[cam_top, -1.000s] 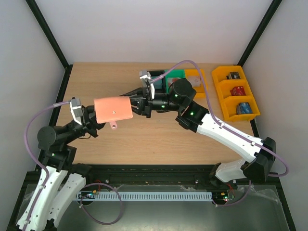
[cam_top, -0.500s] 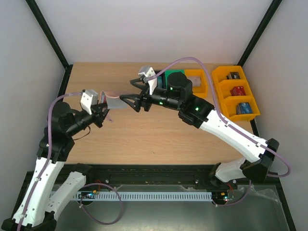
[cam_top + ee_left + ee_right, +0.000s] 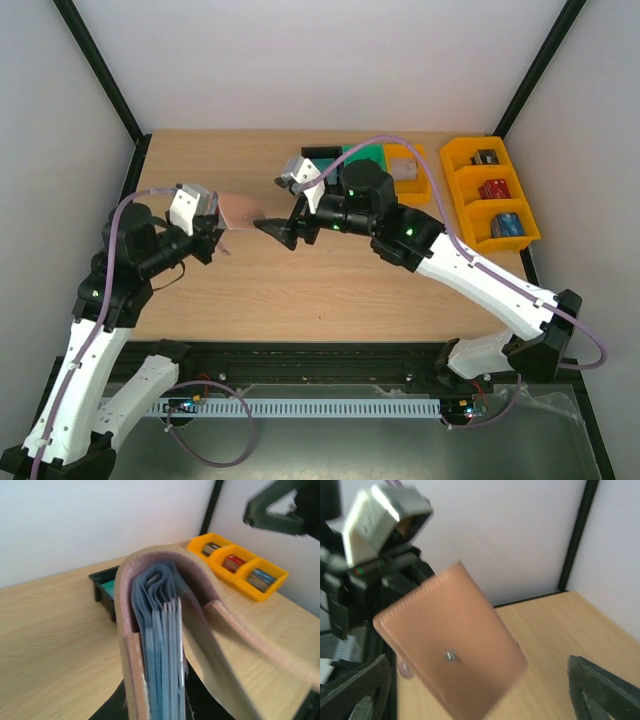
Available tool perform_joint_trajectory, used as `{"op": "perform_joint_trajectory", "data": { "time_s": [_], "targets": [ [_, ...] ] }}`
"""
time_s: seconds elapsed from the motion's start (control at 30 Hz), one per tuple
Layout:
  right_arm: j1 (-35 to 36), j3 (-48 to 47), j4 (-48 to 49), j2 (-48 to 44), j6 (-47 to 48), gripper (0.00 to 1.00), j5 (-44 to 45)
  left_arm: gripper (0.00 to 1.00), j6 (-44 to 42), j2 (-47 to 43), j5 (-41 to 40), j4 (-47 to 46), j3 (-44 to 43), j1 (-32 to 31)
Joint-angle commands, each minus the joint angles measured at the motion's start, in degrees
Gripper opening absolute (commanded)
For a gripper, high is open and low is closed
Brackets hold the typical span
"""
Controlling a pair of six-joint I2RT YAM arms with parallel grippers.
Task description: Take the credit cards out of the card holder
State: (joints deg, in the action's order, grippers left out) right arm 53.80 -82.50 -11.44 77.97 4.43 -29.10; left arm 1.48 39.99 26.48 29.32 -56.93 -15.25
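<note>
My left gripper [image 3: 212, 232] is shut on the card holder [image 3: 240, 209] and holds it above the table's left middle. In the left wrist view the card holder [image 3: 150, 630] stands edge-on, with pinkish-tan leather outside and blue-grey pockets inside. Its flap hangs loose to the right. I cannot tell the credit cards' edges from the lining. My right gripper [image 3: 283, 218] is open just right of the holder. In the right wrist view the holder's leather back [image 3: 450, 655] with its small snap fills the gap between the wide-spread fingers [image 3: 355, 690].
A row of yellow bins [image 3: 468, 195] with red, black and blue blocks stands at the back right. Black, green and small yellow bins [image 3: 352, 152] sit at the back centre, behind the right arm. The left wrist view shows the black bin [image 3: 102, 591] beyond the holder.
The right gripper has opened wide beside the holder. The left arm has lowered the holder and turned it.
</note>
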Motion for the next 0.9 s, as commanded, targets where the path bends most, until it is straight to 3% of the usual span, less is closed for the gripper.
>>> {"op": "perform_joint_trajectory", "data": {
  "time_s": [0.0, 0.23, 0.47, 0.63, 0.77, 0.87],
  "targets": [
    [2.99, 5.21, 6.23, -1.32, 5.16, 0.98, 11.55, 0.02, 1.63, 2.16, -8.01, 1.23, -4.78, -0.24],
    [9.78, 4.67, 12.39, 3.77, 15.19, 0.99, 21.55, 0.02, 2.9, 2.35, -3.64, 1.07, -4.59, -0.23],
    [11.12, 1.17, 14.17, 8.82, 14.69, 0.98, 34.91, 0.02, 2.56, 2.08, -2.55, 1.06, -4.25, -0.23],
    [10.84, 1.56, 15.95, 7.63, 13.13, 0.59, 41.35, 0.02, 0.14, 1.42, -2.11, 1.54, -3.25, -0.31],
    [10.3, 0.05, 12.73, 7.55, 11.66, 0.5, 39.87, 0.02, -3.07, 0.7, -3.0, 2.06, -0.99, -0.85],
    [9.88, -0.71, 10.23, 7.46, 11.44, 0.27, 35.03, 0.02, -6.94, 0.39, -1.13, 2.93, -0.41, -1.22]
  ]
}}
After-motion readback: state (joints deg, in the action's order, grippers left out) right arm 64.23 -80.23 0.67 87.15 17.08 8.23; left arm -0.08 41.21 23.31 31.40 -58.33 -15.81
